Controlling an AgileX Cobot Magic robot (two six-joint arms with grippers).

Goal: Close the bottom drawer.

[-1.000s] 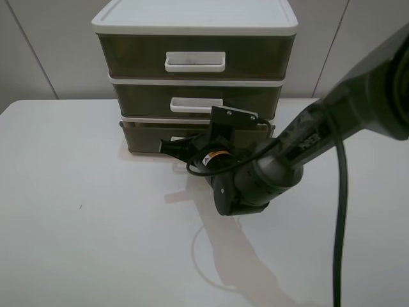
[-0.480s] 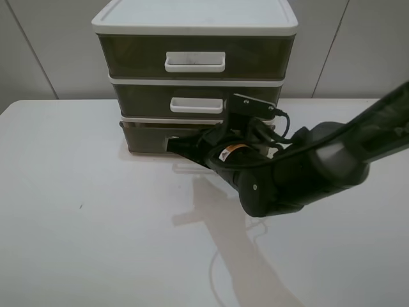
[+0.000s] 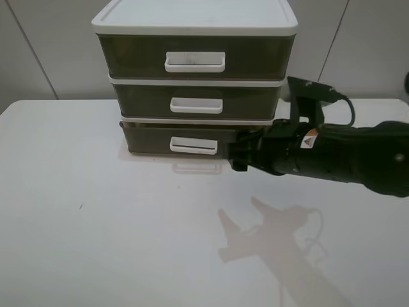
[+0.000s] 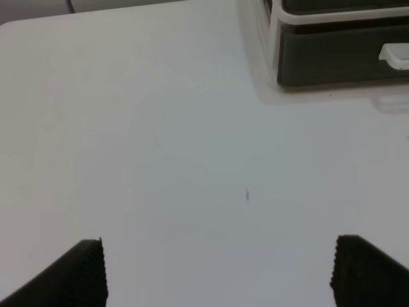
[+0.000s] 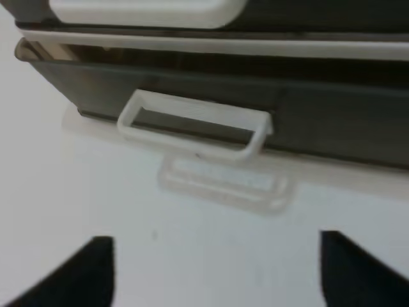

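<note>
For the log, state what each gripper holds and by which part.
Nothing is held. The right gripper is open, clear of the handle of the bottom drawer; the left gripper is open above the table.

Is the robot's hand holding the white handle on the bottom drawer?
No, the right gripper is open beside the white handle, not touching it.

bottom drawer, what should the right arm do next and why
Probably draw the right gripper straight back from the cabinet. The bottom drawer looks all but shut, only a thin rim showing under the middle drawer, and the open jaws hang clear of its handle, touching nothing.
</note>
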